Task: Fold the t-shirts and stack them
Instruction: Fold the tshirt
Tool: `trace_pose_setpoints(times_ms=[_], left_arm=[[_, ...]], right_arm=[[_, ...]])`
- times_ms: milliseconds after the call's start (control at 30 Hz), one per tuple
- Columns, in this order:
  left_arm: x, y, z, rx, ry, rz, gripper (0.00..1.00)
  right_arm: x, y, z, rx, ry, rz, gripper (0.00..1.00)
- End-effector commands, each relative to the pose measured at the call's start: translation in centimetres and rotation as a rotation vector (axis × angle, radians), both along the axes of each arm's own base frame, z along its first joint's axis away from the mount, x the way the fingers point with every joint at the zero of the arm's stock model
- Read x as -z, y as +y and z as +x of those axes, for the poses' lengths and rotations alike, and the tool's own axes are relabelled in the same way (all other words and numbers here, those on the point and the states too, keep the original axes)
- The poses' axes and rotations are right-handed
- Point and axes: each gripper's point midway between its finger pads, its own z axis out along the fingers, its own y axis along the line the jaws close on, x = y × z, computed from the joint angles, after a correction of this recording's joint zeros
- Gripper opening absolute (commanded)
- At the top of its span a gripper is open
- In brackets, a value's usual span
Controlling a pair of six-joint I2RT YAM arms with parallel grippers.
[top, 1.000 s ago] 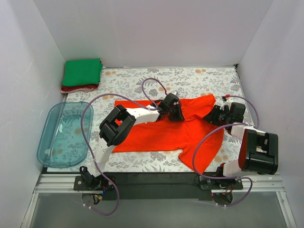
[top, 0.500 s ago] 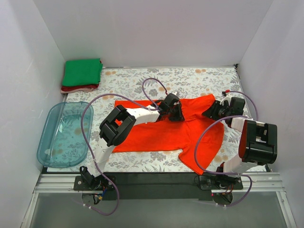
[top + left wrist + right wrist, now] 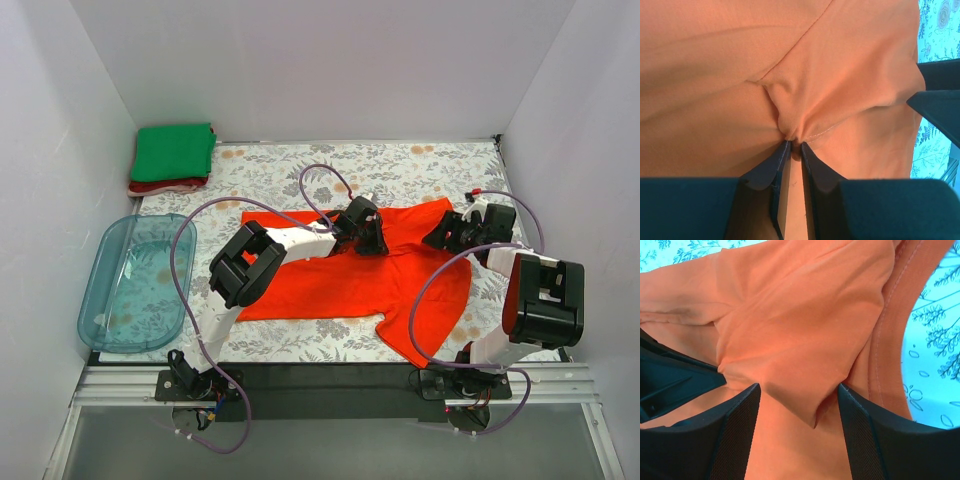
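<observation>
At the far left the blue tub (image 3: 135, 285) sits on the table (image 3: 300, 165). Behind it, in the far corner, the green t-shirt (image 3: 173, 150) lies folded on top of the dark red t-shirt (image 3: 165, 186). The orange-red t-shirt (image 3: 330, 285) is spread flat mid-table, one sleeve trailing toward the near edge.

My left gripper (image 3: 794, 145) is down on the shirt's upper middle, its fingers (image 3: 767, 172) nearly together on a small pucker of cloth that wrinkles outward from the pinch. To its right, at the collar end, my right gripper (image 3: 799, 390) stands wide. A loose ridge of fabric rises between its fingers (image 3: 737, 430), and neither finger is pressing on it.

I judge the cloth light, limp and quick to bunch: it will sag from any single hold and drag across the table. Seams, hem and the ribbed collar are the firmer places to grip. I would take it with two holds well apart to keep the panel flat for folding.
</observation>
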Motion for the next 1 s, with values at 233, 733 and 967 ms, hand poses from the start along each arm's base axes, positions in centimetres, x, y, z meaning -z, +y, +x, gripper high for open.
trace_pose_setpoints(times_ms=[233,733,967], left_arm=[[-0.3,0.7,-0.3,0.001,-0.006,0.047,0.14],[-0.9,0.7,-0.4,0.008,-0.011,0.041,0.14],[-1.4,0.8,-0.3,0.008,-0.022,0.040,0.14]], right_arm=[[0.6,1.4,0.2,-0.089,-0.003,0.032,0.67],[0.5,2.4,-1.5,-0.110,0.048,0.090,0.58],[-0.2,2.3,-2.4,-0.058,0.125,0.135,0.55]])
